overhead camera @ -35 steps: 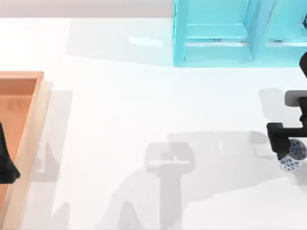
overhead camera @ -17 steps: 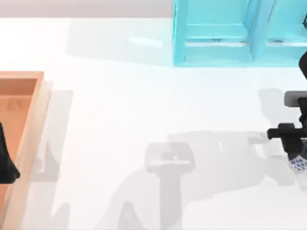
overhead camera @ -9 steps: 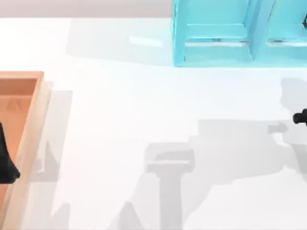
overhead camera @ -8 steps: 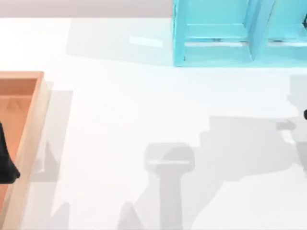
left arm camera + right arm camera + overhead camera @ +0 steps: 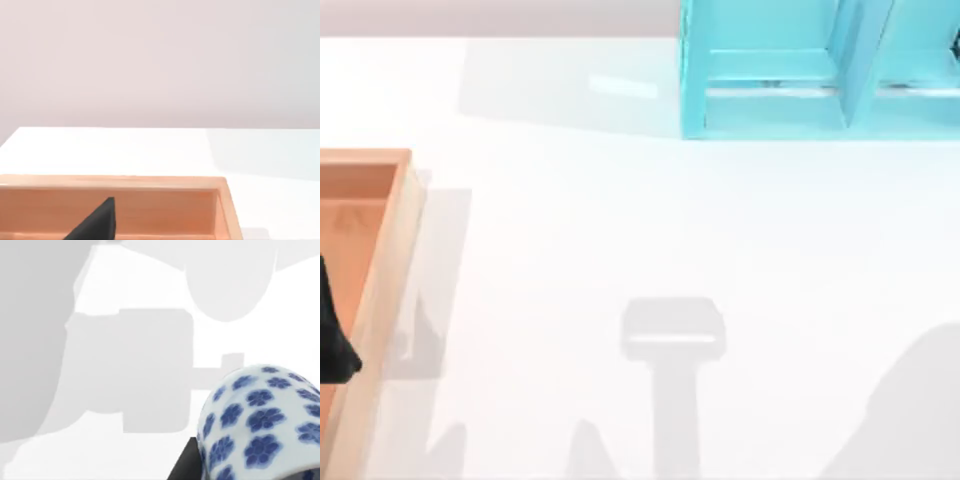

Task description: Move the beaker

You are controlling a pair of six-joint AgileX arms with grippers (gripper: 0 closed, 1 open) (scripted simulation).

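The beaker [image 5: 260, 422] sat close under the right wrist camera, raised above the table [image 5: 650, 230] — a dark finger edge touched its lower wall, but whether the jaws gripped it could not be told. Judged light, rigid, glazed and slippery, breakable if dropped; best held across mid-wall. Left arm was parked over the tray [image 5: 380, 260] at nine o'clock.

White table [image 5: 620, 220], turquoise shelf [image 5: 770, 100] behind, wooden tray [image 5: 380, 290] left.
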